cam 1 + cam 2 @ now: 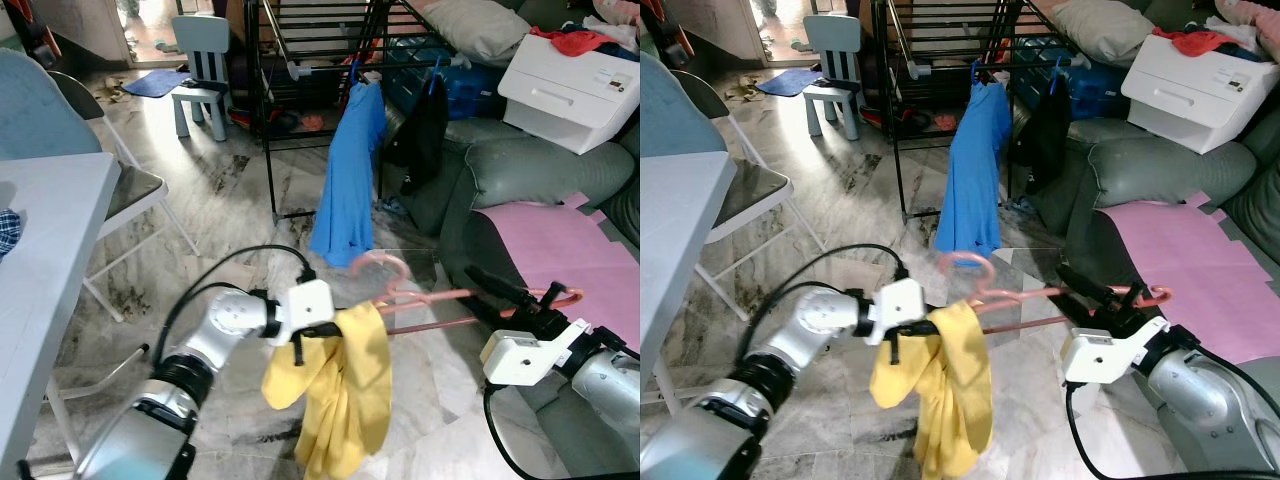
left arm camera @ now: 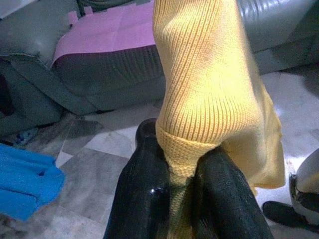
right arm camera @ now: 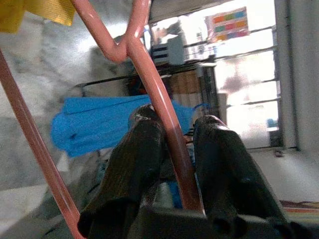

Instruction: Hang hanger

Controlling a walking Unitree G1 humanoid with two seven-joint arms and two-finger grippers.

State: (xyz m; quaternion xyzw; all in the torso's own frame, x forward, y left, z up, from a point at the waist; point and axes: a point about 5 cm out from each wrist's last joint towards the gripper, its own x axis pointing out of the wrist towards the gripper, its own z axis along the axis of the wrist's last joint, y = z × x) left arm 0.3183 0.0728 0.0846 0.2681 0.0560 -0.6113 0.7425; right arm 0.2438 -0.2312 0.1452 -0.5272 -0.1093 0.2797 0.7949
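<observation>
Status: you're mid-carry, not at the rack yet.

- Right gripper (image 1: pixel 1110 300): fingers open around the pink hanger (image 1: pixel 440 300), on a bar near its right end. In the right wrist view the bar runs between both fingers (image 3: pixel 139 149). Grip looks loose.
- Left gripper (image 1: pixel 335 325): fingers (image 2: pixel 149 189) pinching a fold of the yellow garment (image 1: pixel 345 395) at the hanger's left end. The garment is draped over that end and hangs down toward the floor (image 1: pixel 230 190).
- Hanger position: held in the air between both grippers, roughly level, hook (image 1: pixel 385 265) pointing up and away from you. It's low, in front of the grey sofa (image 1: pixel 530 165), well short of the drying rack (image 1: pixel 300 60).
- Rack already carries a blue garment (image 1: pixel 350 170) and a black one (image 1: pixel 420 130) on its near rail.

Step in hand, as I read it: garment is on the hanger, and you're transporting the pair to the rack.

Next move needs:
- Close the gap to the rack and lift both arms together so the hook clears the rail.
- Pick a free spot on the rail beside the blue garment. I can't tell from here how much room is there.
- Keep the hanger level. If the left end drops, the garment may slide off.
- Let go on the left only once the hook is seated.
</observation>
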